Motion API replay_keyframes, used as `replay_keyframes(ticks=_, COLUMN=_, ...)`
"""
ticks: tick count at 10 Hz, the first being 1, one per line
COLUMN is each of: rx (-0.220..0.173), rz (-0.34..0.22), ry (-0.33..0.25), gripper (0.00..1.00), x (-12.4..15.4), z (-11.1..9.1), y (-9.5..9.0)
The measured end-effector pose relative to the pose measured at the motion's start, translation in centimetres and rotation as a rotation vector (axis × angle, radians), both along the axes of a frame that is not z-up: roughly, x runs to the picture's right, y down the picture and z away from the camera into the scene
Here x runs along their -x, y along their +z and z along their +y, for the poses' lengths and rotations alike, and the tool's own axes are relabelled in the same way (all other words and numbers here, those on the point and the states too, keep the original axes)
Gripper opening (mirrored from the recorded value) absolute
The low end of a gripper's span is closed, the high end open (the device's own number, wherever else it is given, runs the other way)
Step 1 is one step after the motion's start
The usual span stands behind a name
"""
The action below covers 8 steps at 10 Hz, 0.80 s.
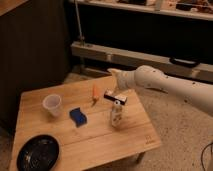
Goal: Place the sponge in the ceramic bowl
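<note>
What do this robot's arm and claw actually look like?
The arm is a smooth, glossy white tube, thick at the right and narrowing to a rounded joint. Below that sits the pale, off-white claw, which is above the wooden table, just right of the blue sponge. No cables show on it, only small dark dots.
</note>
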State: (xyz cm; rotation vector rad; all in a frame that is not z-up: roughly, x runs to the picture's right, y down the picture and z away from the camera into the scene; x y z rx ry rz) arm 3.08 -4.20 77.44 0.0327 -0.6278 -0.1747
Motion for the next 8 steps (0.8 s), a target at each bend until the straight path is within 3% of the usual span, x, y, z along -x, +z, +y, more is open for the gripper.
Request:
replay_keyframes(ticks=1, rx=-0.017, rz=-0.021, ry=-0.041, gripper=0.8, x=0.5, z=0.0, y=-0.7)
replay_keyframes(ticks=3, rx=-0.011, rz=-0.046, ry=-0.073, gripper=0.8, x=1.2, z=0.1, y=-1.5)
replay_keyframes(ticks=5, rx=-0.029, rz=-0.015, ry=-0.183, gripper=0.8, x=4.3, z=0.5, y=-2.6)
replay_keyframes(ticks=6, rx=-0.034, rz=-0.002, ry=-0.271, gripper=0.8, x=6.2, z=0.7, y=-2.8)
replay_keyframes(ticks=8, rx=-0.065, rz=-0.027, ry=-0.528, gripper=0.8, x=10.1, z=2.7, y=-3.6)
